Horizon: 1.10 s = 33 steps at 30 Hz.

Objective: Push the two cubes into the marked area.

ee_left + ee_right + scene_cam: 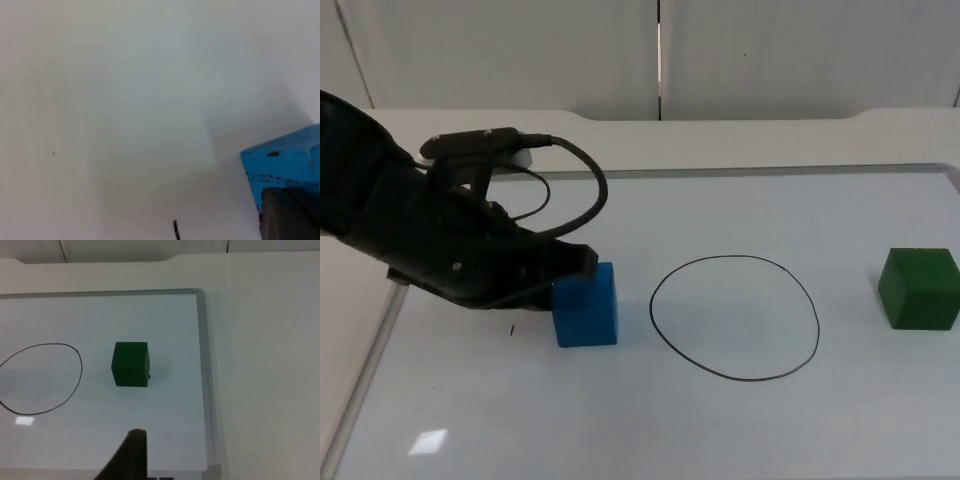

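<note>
A blue cube (588, 310) stands on the whiteboard just left of the black drawn circle (817, 320), outside its line. My left gripper (578, 268) is low at the cube's upper left side, touching it, its tips together as one dark wedge. In the left wrist view the left gripper (292, 215) rests against the blue cube (285, 160). A green cube (918, 288) sits to the right of the circle, apart from it. My right gripper (131, 450) waits over the board's edge, well short of the green cube (130, 364) and the circle (80, 365).
The whiteboard has a raised metal frame (205, 365) close to the green cube's outer side, and another frame rail (370, 360) runs under the left arm. A small black mark (512, 330) lies left of the blue cube. The grey partition wall (770, 50) closes the back.
</note>
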Each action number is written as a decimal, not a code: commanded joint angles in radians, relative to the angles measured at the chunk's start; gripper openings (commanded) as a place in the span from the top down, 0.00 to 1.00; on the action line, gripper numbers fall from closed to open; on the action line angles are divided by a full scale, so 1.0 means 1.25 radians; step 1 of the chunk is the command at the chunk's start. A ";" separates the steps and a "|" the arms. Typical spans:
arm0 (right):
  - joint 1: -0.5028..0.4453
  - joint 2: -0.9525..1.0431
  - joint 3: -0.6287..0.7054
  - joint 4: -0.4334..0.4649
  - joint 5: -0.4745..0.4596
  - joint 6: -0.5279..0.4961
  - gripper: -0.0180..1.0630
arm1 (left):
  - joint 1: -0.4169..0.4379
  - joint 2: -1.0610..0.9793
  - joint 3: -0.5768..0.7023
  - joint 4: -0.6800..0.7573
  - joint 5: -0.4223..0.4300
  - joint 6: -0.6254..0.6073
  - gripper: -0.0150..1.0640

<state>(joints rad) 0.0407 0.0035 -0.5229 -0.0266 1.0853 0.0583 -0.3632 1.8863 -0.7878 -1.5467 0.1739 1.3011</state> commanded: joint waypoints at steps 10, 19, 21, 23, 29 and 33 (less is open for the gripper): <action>0.003 -0.003 0.005 0.002 -0.006 -0.002 0.01 | -0.005 0.015 -0.011 -0.019 0.011 0.003 0.99; 0.003 -0.003 0.005 0.002 -0.006 -0.002 0.01 | -0.008 0.039 -0.011 -0.031 0.023 0.005 0.99; 0.003 -0.003 0.005 0.002 -0.006 -0.002 0.01 | -0.010 0.039 -0.011 -0.031 0.023 0.005 0.99; 0.003 -0.003 0.005 0.002 -0.006 -0.002 0.01 | -0.014 0.039 -0.011 -0.031 0.023 0.005 0.99; 0.003 -0.003 0.005 0.002 -0.006 -0.002 0.01 | -0.066 0.039 -0.025 -0.031 -0.018 0.005 0.99; 0.003 -0.003 0.005 0.002 -0.006 -0.002 0.01 | -0.076 0.039 -0.037 -0.031 -0.023 0.005 0.99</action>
<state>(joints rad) 0.0407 0.0035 -0.5229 -0.0266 1.0853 0.0539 -0.4470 1.9357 -0.8212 -1.5720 0.1562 1.3027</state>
